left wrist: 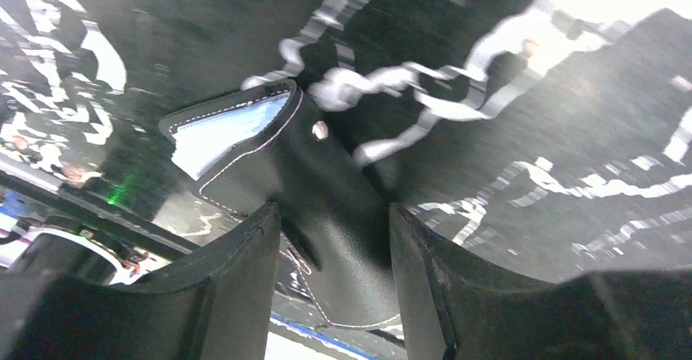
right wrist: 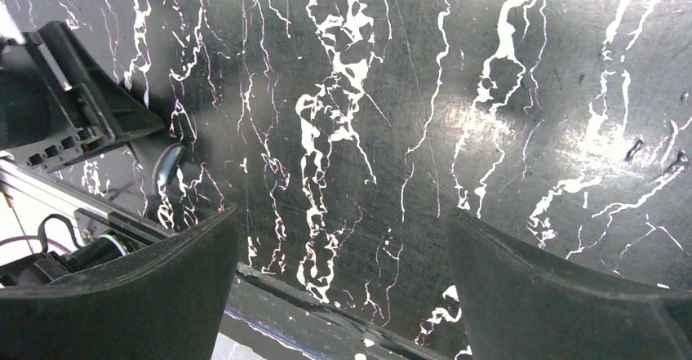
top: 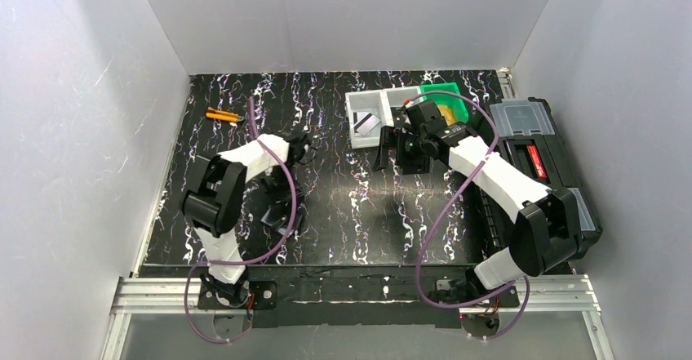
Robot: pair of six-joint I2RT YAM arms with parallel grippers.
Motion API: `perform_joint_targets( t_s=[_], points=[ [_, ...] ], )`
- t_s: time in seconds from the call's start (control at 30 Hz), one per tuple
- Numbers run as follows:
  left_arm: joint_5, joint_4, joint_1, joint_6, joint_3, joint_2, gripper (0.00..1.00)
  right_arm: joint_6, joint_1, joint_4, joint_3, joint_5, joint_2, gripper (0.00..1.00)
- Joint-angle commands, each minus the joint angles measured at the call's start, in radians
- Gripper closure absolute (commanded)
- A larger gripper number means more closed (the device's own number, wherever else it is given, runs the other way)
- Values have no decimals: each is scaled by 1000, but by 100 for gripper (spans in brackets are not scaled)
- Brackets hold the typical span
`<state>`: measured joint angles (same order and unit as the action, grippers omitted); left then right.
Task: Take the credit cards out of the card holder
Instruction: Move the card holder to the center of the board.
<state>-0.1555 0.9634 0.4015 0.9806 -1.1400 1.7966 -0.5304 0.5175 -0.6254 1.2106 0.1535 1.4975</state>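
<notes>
The card holder (left wrist: 326, 188) is a black wallet with a pale snap dot and a glossy blue-grey inside showing at its open upper left edge. My left gripper (left wrist: 334, 213) is shut on it, one finger on each side, holding it just over the marbled mat. In the top view the left gripper (top: 299, 144) is at the mat's left-centre and partly hides the holder. One silvery credit card (top: 369, 123) with a dark stripe lies in the white tray (top: 357, 103). My right gripper (top: 392, 158) hangs open and empty just in front of that tray, and in its wrist view (right wrist: 343, 221) only mat shows between the fingers.
A green bin (top: 450, 96) stands right of the white tray. A large black toolbox (top: 538, 152) with clear lids sits along the right edge. Orange sticks (top: 222, 116) lie at the back left. White walls enclose the black marbled mat (top: 343, 213).
</notes>
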Motion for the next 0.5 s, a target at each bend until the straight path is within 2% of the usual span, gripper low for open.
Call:
perform_joint_targets(
  t_s=[0.0,0.2,0.33,0.43,0.47],
  points=[
    [209,-246,126,66,-109,110,75,-12,-1,6,-23,-32,-61,0],
    [246,-217,244,-12,-280,215,74,-27,-1,6,-62,-57,-106,0],
    [272,-187,257,-138,-344,232,72,-40,-1,19,-94,-52,-129,0],
    [245,-135,255,-249,-369,208,66,-46,0,43,-122,-25,-129,0],
    [240,-122,253,-277,-372,193,61,-48,-1,55,-133,-10,-128,0]
  ],
)
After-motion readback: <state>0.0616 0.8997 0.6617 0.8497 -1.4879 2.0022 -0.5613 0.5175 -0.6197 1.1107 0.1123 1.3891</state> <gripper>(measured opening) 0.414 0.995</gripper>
